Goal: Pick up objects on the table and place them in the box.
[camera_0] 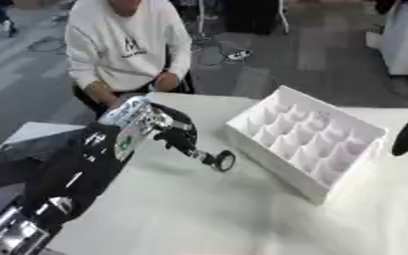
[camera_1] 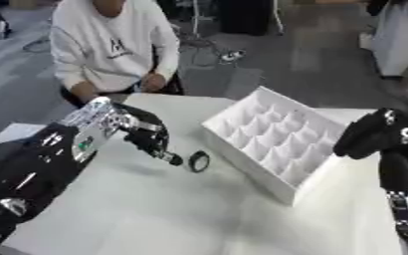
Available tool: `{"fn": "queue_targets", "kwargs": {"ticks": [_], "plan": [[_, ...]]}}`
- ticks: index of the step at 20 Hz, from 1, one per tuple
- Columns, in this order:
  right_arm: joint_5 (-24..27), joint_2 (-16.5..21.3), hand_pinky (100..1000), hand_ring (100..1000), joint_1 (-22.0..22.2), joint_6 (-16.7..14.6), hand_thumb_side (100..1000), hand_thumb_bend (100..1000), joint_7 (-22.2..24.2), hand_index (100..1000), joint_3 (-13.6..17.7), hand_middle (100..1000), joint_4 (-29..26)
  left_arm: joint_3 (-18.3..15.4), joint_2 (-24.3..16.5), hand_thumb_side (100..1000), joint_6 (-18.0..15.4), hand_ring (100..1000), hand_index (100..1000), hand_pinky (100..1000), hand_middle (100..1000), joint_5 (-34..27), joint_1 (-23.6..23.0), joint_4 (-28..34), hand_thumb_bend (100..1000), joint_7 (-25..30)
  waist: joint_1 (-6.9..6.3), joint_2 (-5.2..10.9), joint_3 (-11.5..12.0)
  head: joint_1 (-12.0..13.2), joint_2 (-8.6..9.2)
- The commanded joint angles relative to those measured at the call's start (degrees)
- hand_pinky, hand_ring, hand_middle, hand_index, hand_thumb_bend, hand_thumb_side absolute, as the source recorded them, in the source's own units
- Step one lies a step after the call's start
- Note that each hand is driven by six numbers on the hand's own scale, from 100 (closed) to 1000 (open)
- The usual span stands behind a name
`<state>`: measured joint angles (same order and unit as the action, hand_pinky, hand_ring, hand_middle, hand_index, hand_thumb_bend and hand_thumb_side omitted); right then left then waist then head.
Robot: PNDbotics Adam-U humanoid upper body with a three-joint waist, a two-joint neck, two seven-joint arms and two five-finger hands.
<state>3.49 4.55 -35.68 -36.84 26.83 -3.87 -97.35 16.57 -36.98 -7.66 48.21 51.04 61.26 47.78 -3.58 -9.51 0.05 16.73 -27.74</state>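
- White desk spreads bare below the robot's reach
- White box of many small open compartments sits toward the right, all apparently unfilled
- Left hand, fingers curled, hovers by a small dark ring on the desk, close beside the box's near wall
- Right hand hangs curled and idle to the right of the box
- The ring looks light, stiff and prone to roll; its rim seems the sensible hold

On the table, a ring stands seemingly just left of the box.
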Motion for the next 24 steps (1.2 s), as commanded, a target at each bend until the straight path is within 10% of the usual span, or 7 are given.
{"fn": "queue_targets", "kwargs": {"ticks": [1,18,24], "plan": [[0.36,-0.41,378,468,-0.29,-1.83,637,100,2.18,568,-0.04,491,-1.34,-0.03,-0.38,897,-1.18,448,737,227,557,1.86,1.29,-1.05,828,-1.8,-0.13,0.78,-0.18,0.64,0.98],[0.74,-0.5,378,467,0.05,-1.18,642,100,2.71,568,-0.02,491,-1.92,1.55,1.02,618,-10.79,493,758,260,597,7.52,3.04,-3.57,402,-14.2,-0.8,0.63,-0.88,0.57,0.98],[0.81,-0.57,379,467,0.13,-1.04,642,100,2.8,568,-0.05,491,-2.05,1.81,1.67,596,-11.99,496,749,262,592,13.06,3.4,-4.77,405,-18.26,-0.97,0.73,-0.93,0.47,1.04]]}}
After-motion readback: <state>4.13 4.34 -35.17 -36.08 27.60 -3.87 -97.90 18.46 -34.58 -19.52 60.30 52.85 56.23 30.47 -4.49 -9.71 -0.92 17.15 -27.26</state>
